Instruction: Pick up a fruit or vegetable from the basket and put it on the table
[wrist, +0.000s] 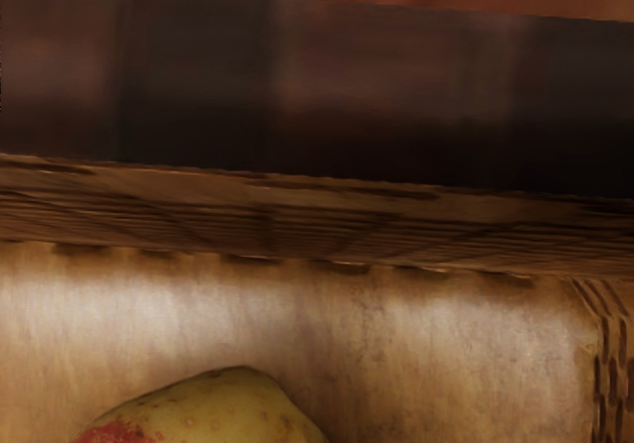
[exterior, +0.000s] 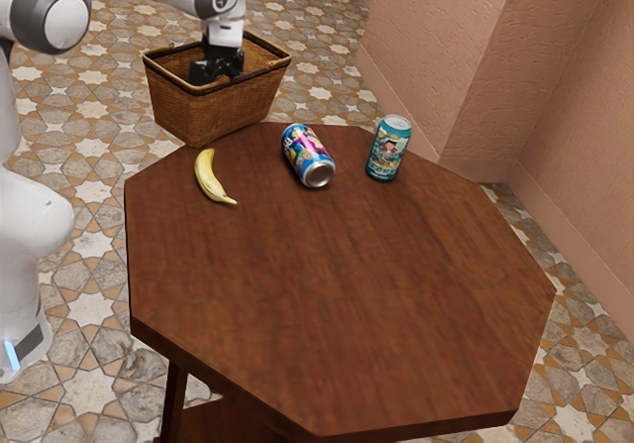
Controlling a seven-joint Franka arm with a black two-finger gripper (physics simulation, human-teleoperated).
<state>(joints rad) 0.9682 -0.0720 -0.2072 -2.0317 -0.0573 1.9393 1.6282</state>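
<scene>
I've got the claw [exterior: 218, 68] down inside the mouth of the basket [exterior: 216, 111], by the table's far edge on the exterior view's left. So the reach in is made, or nearly so. The wrist view gives me a yellow-green fruit [wrist: 218, 408] with a red patch, in the basket and close under my hand; I'd guess a mango. Whether the claw is open, closed or gripping it, I cannot tell, so I wouldn't count the pick as done. A sure grip, the lift, the carry and the setting down look to be what's left.

The basket's rim is the first obstacle: I'd want to rise straight up past it before moving toward the table [exterior: 347, 294]. A banana [exterior: 209, 176] lies on the wood just on the near side of the basket. Farther to the exterior view's right, a blue-and-pink can [exterior: 308, 154] lies on its side, then a teal can [exterior: 387, 148] stands upright. A low swing could knock either, so I'd carry high and set down nearer than all three.
</scene>
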